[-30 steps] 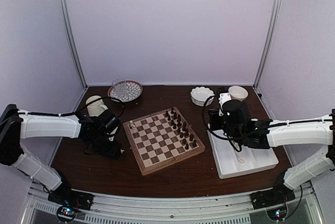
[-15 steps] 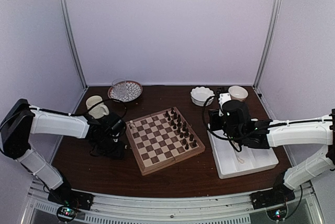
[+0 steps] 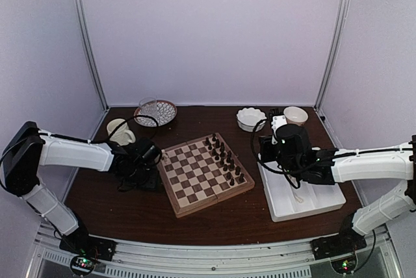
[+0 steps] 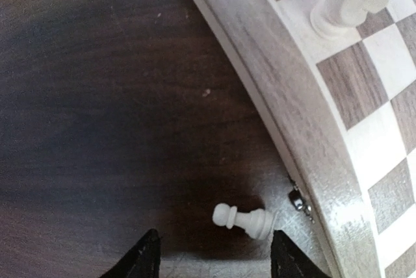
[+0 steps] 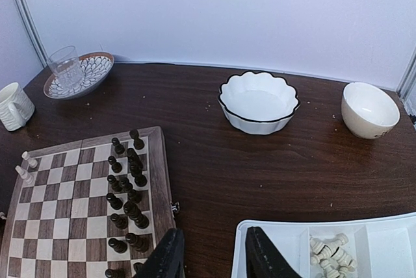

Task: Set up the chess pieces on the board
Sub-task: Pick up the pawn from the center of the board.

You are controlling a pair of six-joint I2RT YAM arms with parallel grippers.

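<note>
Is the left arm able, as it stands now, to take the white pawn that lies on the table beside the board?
Probably yes. The left gripper is open with the pawn right at its fingertips. Only the board rim, close beside one finger, may hinder.

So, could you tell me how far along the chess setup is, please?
Early. The dark pieces stand in two rows on the board, but only two cream pieces are placed. The open left hand hovers by a cream pawn lying on the table beside the rim. More cream figures wait in the white tray.
</note>
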